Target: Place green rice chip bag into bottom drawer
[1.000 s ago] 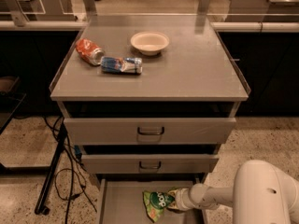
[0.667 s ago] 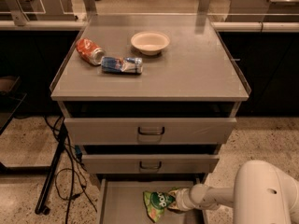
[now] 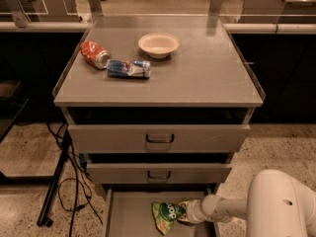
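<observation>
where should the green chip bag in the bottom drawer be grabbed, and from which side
Probably its crumpled right end, approached from the right. The green rice chip bag lies on the bottom drawer floor, so only its edges offer a pinchable fold; the pincer sits at that right end.

green rice chip bag (image 3: 165, 216), lower centre: white lettering on dark green circle, illegible | blue can (image 3: 128, 68), orange-red can (image 3: 95, 54), upper left: labels illegible | gripper (image 3: 184, 212): at bag's right edge

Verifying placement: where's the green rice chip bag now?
Camera view, bottom centre: the green rice chip bag is in the open bottom drawer, with the hand at its right edge.
</observation>
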Controlling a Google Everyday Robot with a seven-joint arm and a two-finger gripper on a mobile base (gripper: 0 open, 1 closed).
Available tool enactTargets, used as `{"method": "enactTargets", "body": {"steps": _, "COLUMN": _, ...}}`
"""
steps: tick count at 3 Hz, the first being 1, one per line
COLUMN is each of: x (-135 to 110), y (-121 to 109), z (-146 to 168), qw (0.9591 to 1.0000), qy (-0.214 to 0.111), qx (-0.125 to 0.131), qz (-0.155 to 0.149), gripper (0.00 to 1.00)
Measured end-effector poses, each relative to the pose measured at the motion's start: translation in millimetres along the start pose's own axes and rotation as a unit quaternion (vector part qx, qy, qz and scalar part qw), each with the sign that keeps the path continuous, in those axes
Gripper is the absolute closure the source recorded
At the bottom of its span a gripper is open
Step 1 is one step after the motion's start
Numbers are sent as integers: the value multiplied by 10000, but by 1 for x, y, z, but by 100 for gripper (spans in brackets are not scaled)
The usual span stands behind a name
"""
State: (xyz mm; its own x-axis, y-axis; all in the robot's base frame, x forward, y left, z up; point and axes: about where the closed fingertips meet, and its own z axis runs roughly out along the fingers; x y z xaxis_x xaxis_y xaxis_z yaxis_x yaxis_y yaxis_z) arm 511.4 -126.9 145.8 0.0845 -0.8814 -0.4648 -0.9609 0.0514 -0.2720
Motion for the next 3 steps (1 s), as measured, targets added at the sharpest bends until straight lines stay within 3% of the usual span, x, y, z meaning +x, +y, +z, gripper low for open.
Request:
{"method": "enactTargets", "body": {"steps": 1, "x": 0, "y": 0, "z": 0, "qw": 10000, "qy": 0, "qx": 0, "qz": 0, "gripper": 4}}
{"method": "enactTargets", "body": {"steps": 3, "x": 0, "y": 0, "z": 0, "qw": 10000, "qy": 0, "qx": -1, "qz": 0, "gripper": 0}}
